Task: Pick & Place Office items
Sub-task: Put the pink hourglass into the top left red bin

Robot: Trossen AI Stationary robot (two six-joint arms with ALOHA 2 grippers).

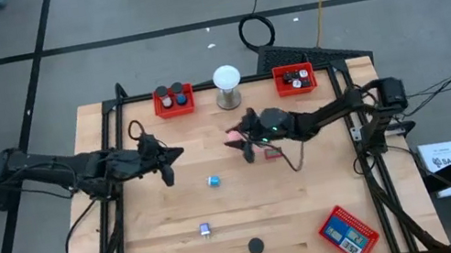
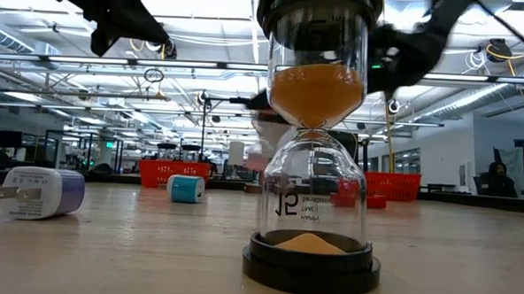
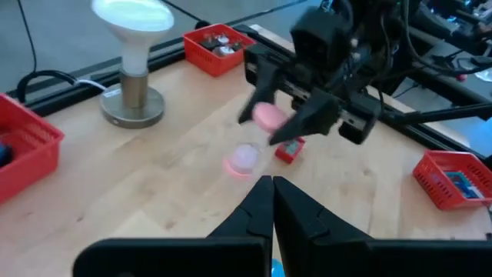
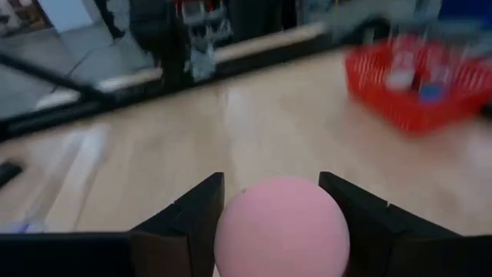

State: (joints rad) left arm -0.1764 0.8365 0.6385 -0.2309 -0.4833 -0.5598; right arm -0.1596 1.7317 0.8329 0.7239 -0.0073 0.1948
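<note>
From above, the right gripper (image 1: 240, 138) hung over the table (image 1: 312, 195) just past centre, toward one o'clock; between its spread fingers sat a pink ball (image 4: 280, 227), flanked by both fingers (image 4: 188, 211), though whether they pressed it could not be told. The ball looked smooth, round and probably light, perhaps soft foam; a round surface may roll out, so taking it across its widest middle seemed best. The left gripper (image 1: 171, 162) waited at nine o'clock of centre, fingers pressed together on nothing. A small red block (image 3: 289, 149) lay beneath the right gripper; a blue item (image 1: 214, 181) lay near six o'clock of centre.
</note>
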